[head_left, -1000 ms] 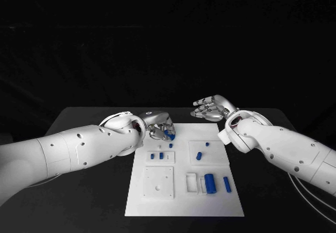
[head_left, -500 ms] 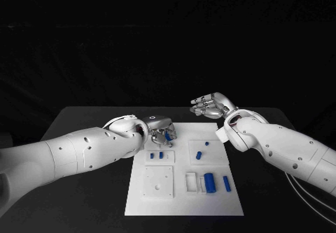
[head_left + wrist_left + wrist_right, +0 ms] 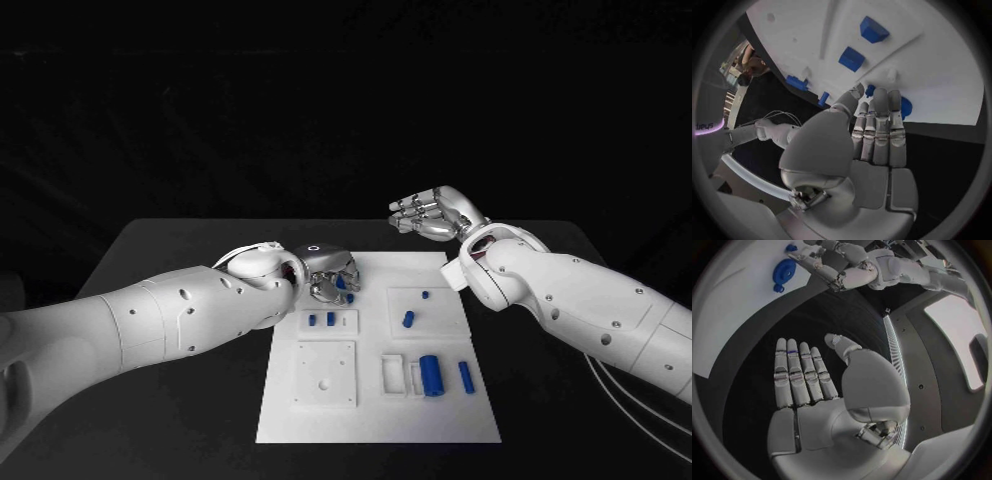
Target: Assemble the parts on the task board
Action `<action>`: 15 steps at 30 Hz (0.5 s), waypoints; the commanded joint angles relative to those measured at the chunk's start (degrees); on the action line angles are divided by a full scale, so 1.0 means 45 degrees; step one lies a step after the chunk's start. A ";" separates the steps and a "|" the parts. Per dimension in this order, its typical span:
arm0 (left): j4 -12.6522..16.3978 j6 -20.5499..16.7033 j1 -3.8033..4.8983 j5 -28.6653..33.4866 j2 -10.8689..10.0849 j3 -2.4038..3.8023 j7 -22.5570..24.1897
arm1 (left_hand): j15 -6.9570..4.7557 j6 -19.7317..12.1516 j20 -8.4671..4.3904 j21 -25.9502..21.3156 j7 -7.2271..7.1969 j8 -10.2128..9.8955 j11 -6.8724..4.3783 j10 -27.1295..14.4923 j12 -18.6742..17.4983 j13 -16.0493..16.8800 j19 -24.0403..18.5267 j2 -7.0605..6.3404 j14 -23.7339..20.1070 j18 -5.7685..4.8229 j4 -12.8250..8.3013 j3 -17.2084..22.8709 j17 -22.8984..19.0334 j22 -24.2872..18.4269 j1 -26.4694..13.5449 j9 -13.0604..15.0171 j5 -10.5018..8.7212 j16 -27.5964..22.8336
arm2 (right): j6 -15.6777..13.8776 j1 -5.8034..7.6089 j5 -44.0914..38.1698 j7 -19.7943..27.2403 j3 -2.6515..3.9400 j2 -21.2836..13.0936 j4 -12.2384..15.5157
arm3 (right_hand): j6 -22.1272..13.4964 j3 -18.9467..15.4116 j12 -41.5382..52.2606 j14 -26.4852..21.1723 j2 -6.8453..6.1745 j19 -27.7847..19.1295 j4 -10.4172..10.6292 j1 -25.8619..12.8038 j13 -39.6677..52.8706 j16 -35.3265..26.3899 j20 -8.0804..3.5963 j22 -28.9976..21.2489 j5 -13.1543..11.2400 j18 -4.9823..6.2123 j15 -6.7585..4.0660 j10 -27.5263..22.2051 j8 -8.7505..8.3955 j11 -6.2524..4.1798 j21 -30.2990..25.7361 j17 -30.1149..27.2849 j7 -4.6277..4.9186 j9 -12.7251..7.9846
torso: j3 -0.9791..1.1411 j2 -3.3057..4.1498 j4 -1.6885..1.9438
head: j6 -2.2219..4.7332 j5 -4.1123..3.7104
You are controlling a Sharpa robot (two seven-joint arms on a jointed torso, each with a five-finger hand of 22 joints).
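A small blue part (image 3: 346, 284) is being reached for by the left hand (image 3: 329, 274) over the far edge of the board (image 3: 378, 420). The right hand (image 3: 430, 214) is held beyond the board, fingers apart, empty. The part could be knocked over as the fingers close.

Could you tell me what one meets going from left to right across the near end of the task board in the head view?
White square plate → white slotted block → thick blue cylinder → slim blue peg.
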 commanded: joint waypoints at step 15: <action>-0.0523 -0.0326 -0.0250 -0.0158 0.0238 0.0008 0.0066 | -0.0027 0.0117 -0.0043 0.0654 -0.0095 -0.0031 0.0038 -0.0227 -0.0054 -0.0026 -0.0038 0.0091 -0.0008 0.0175 0.0150 0.0440 -0.0171 0.0321 0.0049 0.0000 -0.0093 0.0451 | -0.0016 0.0003 0.0160 0.0324 0.0006 0.0053 0.0069 | -0.0178 -0.0112 -0.0060 -0.0028 0.0060 -0.0099 -0.0046 -0.0179 -0.0004 -0.0051 0.0050 -0.0008 0.0086 0.0150 0.0135 -0.0055 0.0013 0.0086 -0.0045 -0.0009 0.0028 -0.0009 | 0.0009 -0.0007 0.0006 | -0.0023 -0.0032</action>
